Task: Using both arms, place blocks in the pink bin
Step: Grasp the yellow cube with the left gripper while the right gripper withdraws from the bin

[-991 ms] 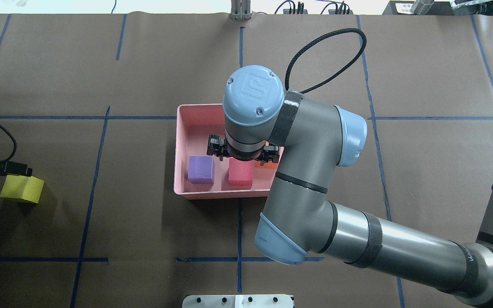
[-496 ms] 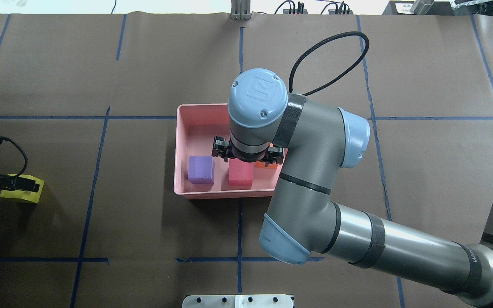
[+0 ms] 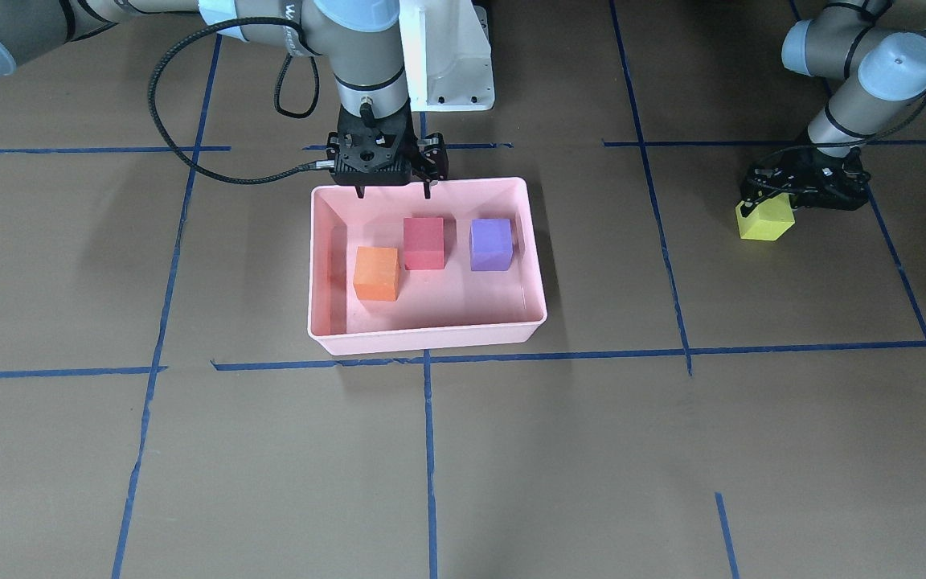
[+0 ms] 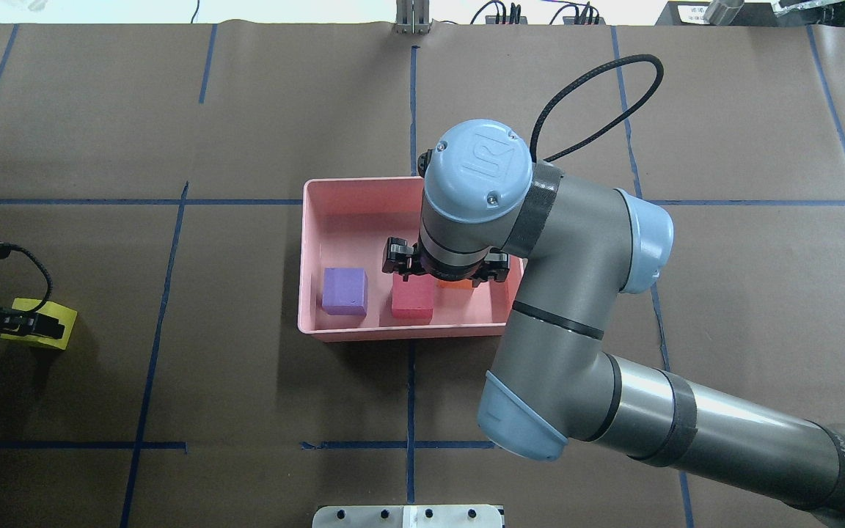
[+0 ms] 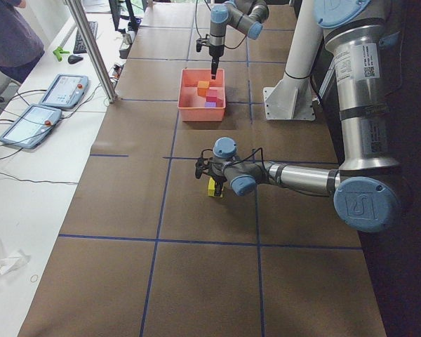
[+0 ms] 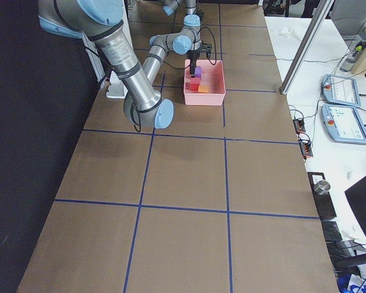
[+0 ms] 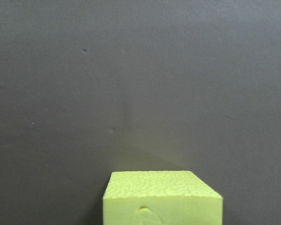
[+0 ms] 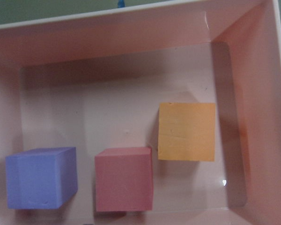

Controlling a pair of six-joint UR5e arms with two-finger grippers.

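The right arm [image 4: 540, 220] hides most of the orange block [image 4: 458, 284] overhead; the yellow-green block [image 7: 162, 197] is cropped.

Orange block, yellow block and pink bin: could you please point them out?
Orange block [image 3: 375, 265], front-facing view, its top face.
Yellow block [image 3: 768, 225], front-facing view, its uncovered part.
Pink bin [image 3: 431, 338], front-facing view, its near wall.

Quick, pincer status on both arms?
Left pincer: around the yellow-green block; whether it grips cannot be told.
Right pincer: open, empty, above the pink bin.
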